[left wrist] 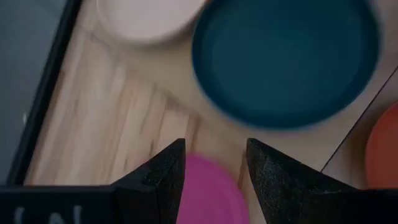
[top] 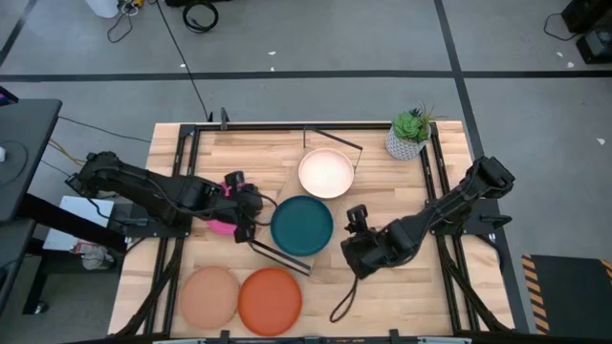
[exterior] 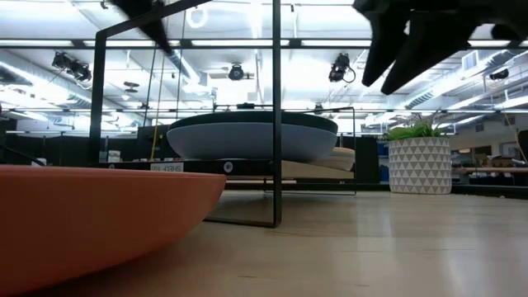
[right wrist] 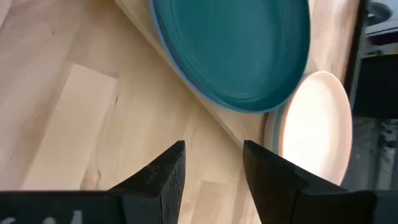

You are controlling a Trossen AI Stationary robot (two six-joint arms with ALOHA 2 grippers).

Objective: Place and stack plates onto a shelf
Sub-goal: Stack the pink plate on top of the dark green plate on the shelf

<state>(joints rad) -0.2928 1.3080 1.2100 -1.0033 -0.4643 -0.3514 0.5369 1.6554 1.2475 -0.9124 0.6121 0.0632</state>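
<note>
The shelf [right wrist: 205, 109] stands slantwise mid-table. On it sits a teal plate [top: 301, 225] stacked on a light blue plate [right wrist: 166, 55], with a cream plate [top: 327, 172] beside it toward the far edge. A magenta plate [top: 222, 218] lies flat on the table left of the shelf. My left gripper [left wrist: 214, 146] hovers open over the magenta plate's [left wrist: 211, 193] rim; it does not touch. My right gripper [right wrist: 213, 146] is open above bare table, right of the teal plate [right wrist: 236, 43]. Tan [top: 210, 296] and orange [top: 270, 301] plates lie by the near edge.
A small white pot with a green plant [top: 411, 134] stands at the far right corner. Black frame rails run along the table's left and right sides. The orange plate [exterior: 91, 214] fills the low view's near left. Open table lies near the right gripper [top: 349, 247].
</note>
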